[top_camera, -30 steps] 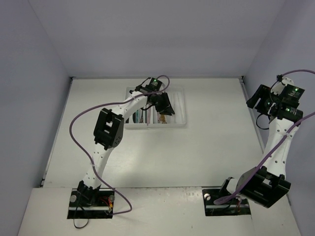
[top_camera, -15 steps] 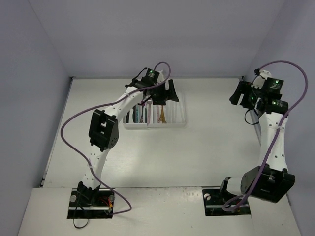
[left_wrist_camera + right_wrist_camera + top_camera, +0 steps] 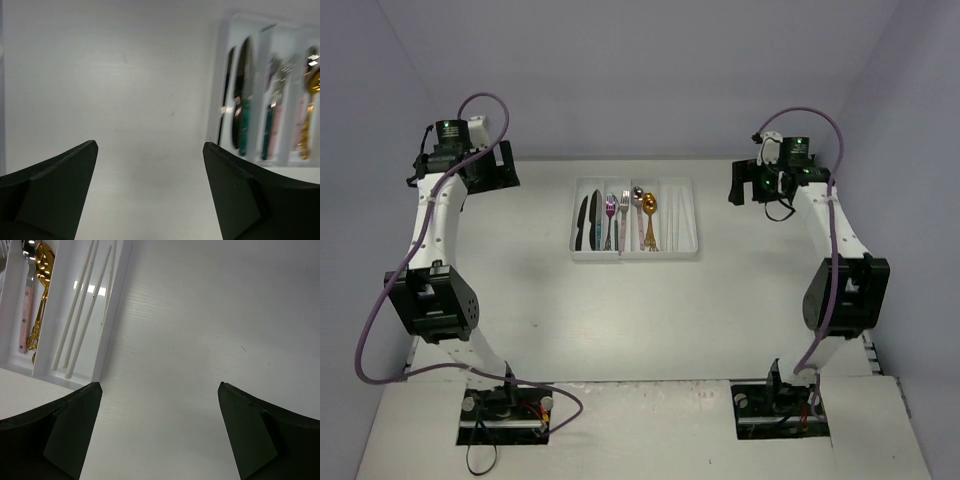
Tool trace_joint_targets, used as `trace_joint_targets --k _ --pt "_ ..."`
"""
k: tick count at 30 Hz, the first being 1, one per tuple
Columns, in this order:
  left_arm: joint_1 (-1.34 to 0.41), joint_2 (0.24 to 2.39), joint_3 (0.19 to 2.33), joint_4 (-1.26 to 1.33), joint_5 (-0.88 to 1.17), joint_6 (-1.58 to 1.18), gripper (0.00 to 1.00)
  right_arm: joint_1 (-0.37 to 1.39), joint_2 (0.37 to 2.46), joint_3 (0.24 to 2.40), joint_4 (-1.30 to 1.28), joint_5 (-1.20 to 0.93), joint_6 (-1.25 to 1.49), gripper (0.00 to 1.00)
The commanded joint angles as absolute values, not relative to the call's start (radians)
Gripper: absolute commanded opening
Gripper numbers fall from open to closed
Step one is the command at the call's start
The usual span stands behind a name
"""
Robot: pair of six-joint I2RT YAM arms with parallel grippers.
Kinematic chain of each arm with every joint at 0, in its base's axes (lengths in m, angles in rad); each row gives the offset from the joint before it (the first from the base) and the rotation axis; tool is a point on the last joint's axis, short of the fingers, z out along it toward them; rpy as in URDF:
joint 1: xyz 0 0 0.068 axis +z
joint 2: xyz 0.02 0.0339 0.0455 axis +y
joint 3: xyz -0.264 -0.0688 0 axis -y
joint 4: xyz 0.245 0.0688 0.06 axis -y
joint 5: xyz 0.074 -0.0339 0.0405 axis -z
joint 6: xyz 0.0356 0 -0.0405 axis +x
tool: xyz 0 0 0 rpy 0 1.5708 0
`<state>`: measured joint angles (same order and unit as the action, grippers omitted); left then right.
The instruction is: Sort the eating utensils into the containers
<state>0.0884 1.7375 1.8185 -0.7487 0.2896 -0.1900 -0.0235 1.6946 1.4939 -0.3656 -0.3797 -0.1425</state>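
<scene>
White tray (image 3: 215,90) shows blurred and cropped; left tool (image 3: 149,145) and right tool (image 3: 159,385) gape empty.

My L wrist cam: tray (image 3: 216,90) and utensils (image 3: 242,125) blurred, right side cut off. R wrist cam: pink-handled piece (image 3: 24,315) cropped at top. Overhead: chopsticks (image 3: 677,220) barely visible.

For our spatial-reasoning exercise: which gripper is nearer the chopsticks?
Right. The right gripper hangs just right of the chopsticks; the left gripper sits far left, beyond the tray.
</scene>
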Motion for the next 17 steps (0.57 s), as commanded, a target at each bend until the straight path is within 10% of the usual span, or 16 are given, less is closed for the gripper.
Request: trace_joint_targets --k 1,17 --pt "0.070 1.614 1.721 -0.803 0.153 -0.026 0.85 -0.006 1.763 1.572 -0.291 -0.361 -0.158 1.00" --pt "0.070 1.568 1.412 -0.682 0.038 -0.092 0.85 0.026 1.721 1.463 -0.270 -0.281 -0.181 1.00"
